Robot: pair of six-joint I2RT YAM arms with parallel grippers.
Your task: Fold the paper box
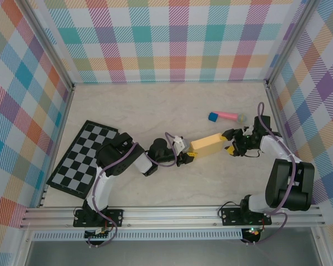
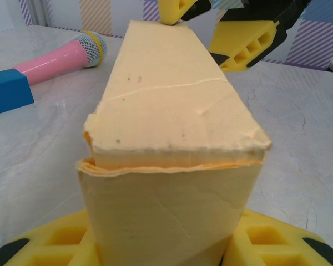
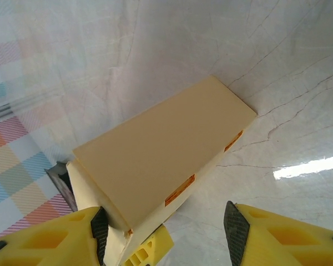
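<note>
Status: paper box (image 1: 207, 145) folded into a closed block at mid-worktop (image 1: 155, 105), lying lengthwise between the arms. Left end effector (image 1: 187, 154) clamped on its left end. Right end effector (image 1: 231, 145) released, fingers straddling the right end (one finger close beside the card, the other clear).

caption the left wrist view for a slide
Left fingers hold the folded paper box end-on; pink toy microphone lies beyond.
</note>
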